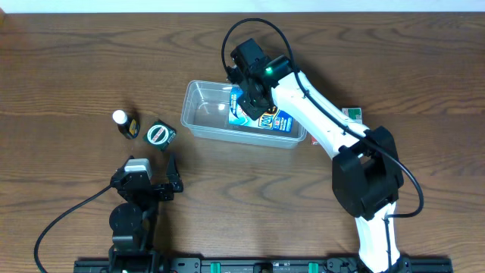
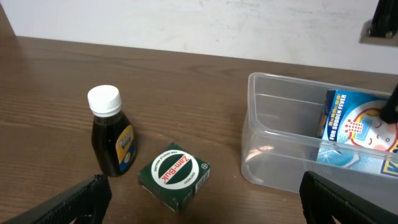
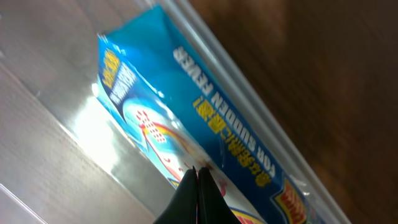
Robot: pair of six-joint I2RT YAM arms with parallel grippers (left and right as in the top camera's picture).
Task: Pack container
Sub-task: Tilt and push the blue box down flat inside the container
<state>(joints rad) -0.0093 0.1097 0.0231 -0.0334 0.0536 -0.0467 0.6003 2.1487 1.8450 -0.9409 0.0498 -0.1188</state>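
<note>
The clear plastic container (image 1: 201, 112) lies at the table's middle. A blue fever-medicine box (image 1: 261, 117) leans inside it, at its right half. My right gripper (image 1: 246, 89) reaches down into the container, its fingers pressed together with their tips against the box's face (image 3: 205, 106); the right wrist view shows the tips (image 3: 198, 171) closed with no gap. My left gripper (image 1: 151, 180) is open and empty near the front left. In the left wrist view (image 2: 205, 183) its fingers flank a green Zam-Buk box (image 2: 174, 174), with the container (image 2: 273, 143) to the right.
A dark bottle with a white cap (image 1: 125, 123) stands upright left of the green box (image 1: 159, 134); the left wrist view shows it too (image 2: 112, 140). A small green and white box (image 1: 352, 114) lies right of the container, partly behind the right arm.
</note>
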